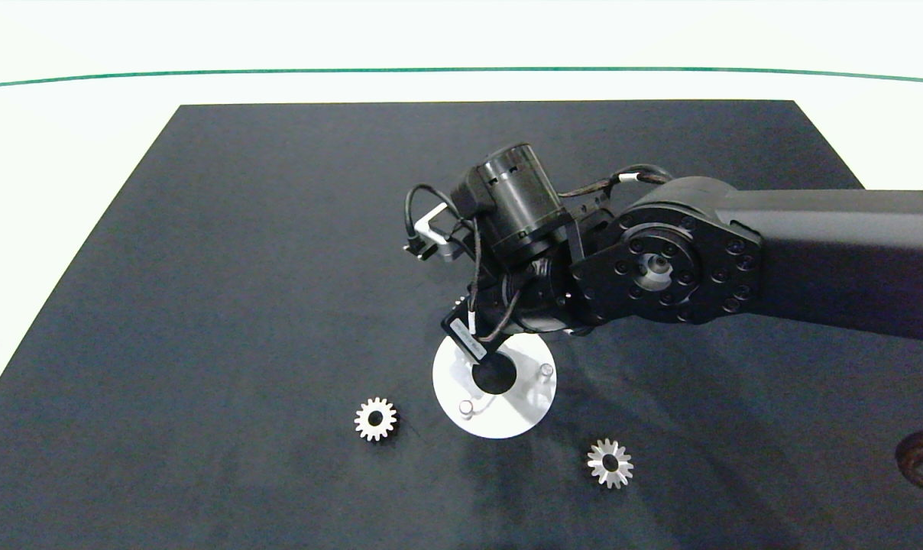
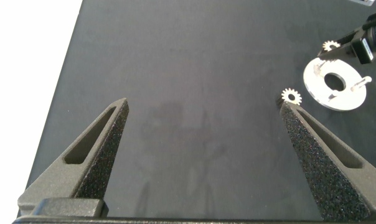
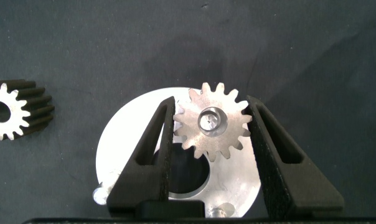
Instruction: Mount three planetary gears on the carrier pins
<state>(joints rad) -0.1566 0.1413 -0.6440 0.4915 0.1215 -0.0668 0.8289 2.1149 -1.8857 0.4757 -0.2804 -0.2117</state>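
A: Where is the right gripper (image 3: 211,124)?
B: Directly over the flat white ring-shaped disc (image 1: 500,416), at its far edge. Its jaws are clamped on one small silvery metal spur gear (image 3: 211,124), one grey finger on each side of the teeth.

A: Is that gear on a peg?
B: A short white cylindrical peg (image 3: 210,119) shows through the gear's round centre hole, but the gear is still held above that peg.

A: And the other pegs?
B: Two more stand bare on the disc: one (image 1: 466,408) on the near-left of the disc's large central hole, one (image 1: 546,370) to the right of that hole.

A: The remaining gears?
B: Both lie flat on the dark mat (image 1: 202,305) that covers the tabletop. One gear (image 1: 375,418) lies just left of the disc, apart from its rim. The other gear (image 1: 610,463) lies to the near-right of the disc, a little farther off.

A: The left gripper (image 2: 203,109)?
B: Well to the left of the disc, above bare mat. Its jaws stand wide apart and hold nothing; its wrist view shows the disc (image 2: 315,84) and the gear beside it (image 2: 291,95) far off.
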